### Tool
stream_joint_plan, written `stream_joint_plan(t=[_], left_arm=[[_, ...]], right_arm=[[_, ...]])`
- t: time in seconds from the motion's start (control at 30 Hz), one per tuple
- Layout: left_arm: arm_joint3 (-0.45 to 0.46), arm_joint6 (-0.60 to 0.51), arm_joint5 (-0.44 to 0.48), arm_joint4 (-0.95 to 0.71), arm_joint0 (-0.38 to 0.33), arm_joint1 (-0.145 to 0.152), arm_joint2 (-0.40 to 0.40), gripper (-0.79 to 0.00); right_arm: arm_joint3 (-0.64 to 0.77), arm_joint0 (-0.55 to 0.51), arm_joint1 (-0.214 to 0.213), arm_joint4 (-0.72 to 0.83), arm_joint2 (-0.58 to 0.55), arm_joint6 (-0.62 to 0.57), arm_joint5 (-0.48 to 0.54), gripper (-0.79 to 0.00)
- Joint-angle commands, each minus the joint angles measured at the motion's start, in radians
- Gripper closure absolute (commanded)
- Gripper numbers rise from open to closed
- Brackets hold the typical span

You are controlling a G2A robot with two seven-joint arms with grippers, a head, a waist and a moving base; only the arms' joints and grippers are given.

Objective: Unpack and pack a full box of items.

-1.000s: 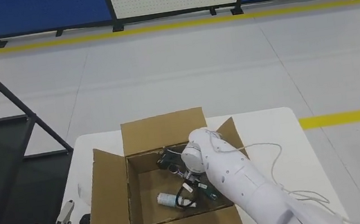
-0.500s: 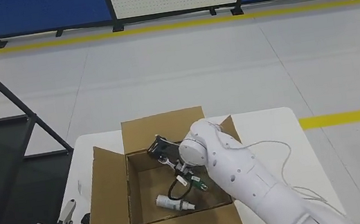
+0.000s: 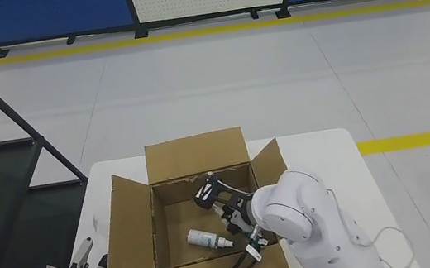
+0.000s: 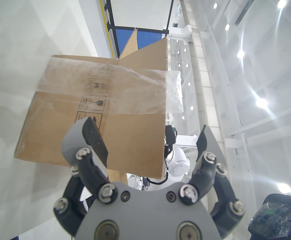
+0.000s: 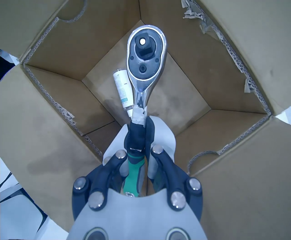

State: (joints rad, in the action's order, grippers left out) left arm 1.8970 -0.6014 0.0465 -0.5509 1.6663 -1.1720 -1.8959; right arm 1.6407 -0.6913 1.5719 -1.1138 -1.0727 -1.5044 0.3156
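Right gripper [image 5: 139, 134]: clamped on your ratchet wrench [image 5: 145, 52] by the handle, head pointing into the box [image 5: 45, 109]. White bottle [image 5: 122, 91]: lying on box floor, which you also see from above. Left gripper [image 4: 149, 134], its wrist view: spread wide, empty, beside box

Left gripper [image 4: 147, 128] spread, right gripper [image 5: 141, 130] clamped, apparently tilted down

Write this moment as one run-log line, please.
right claw: shut on chrome ratchet wrench with green-black handle, over open brown cardboard box | left claw: open, beside box | white cylindrical bottle: lying on box floor
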Motion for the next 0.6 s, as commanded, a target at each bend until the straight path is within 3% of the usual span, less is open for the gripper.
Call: stream_joint_plan(t=[0.0, 0.57], left_arm=[[0.0, -0.001, 0.002, -0.002, -0.001, 0.0, 0.0, -0.785], [-0.02, 0.0, 0.005, -0.013, -0.01, 0.003, 0.0, -0.785]], right_arm=[[-0.003, 0.002, 0.0, 0.001, 0.0, -0.001, -0.001, 0.0], [-0.051, 0.011, -0.003, 0.035, 0.012, 0.051, -0.001, 0.0]])
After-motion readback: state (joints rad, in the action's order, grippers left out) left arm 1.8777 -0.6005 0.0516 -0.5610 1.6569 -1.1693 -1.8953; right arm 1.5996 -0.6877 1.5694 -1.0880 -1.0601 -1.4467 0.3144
